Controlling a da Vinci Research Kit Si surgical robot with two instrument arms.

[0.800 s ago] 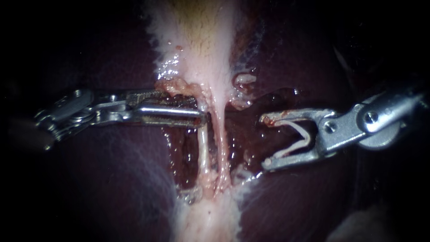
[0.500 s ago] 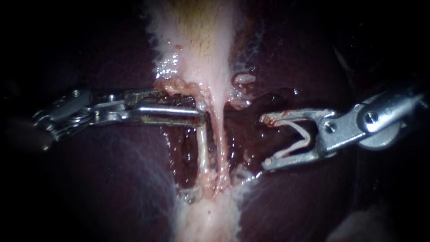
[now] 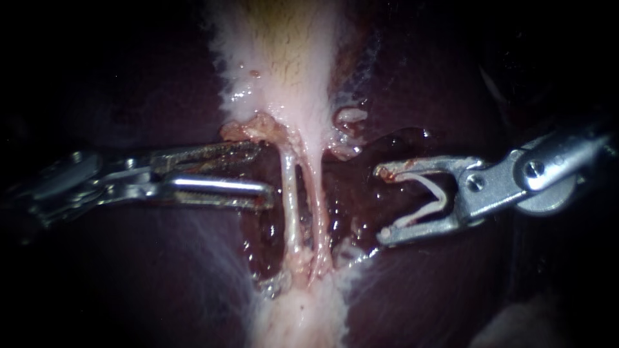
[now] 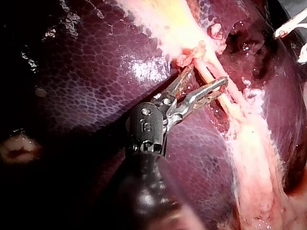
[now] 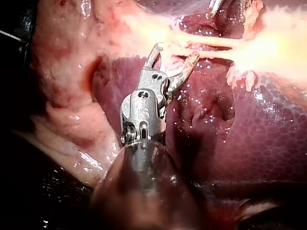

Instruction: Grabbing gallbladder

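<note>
My left instrument (image 3: 265, 173) backs off to the left. Its jaws were right at the tubes (image 3: 291, 200) a moment ago and now gape apart, just short of them, holding nothing. My right instrument (image 3: 382, 203) hasn't budged, jaws spread wide with a white clip between them. The gallbladder (image 3: 284, 64) lies pale above the tubes, ungripped, so the grab has yet to come.

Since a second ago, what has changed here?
The left instrument has drawn back to the left, off the tubes. Its jaws now stand open and hold nothing. The right instrument, jaws open, has not moved.
</note>
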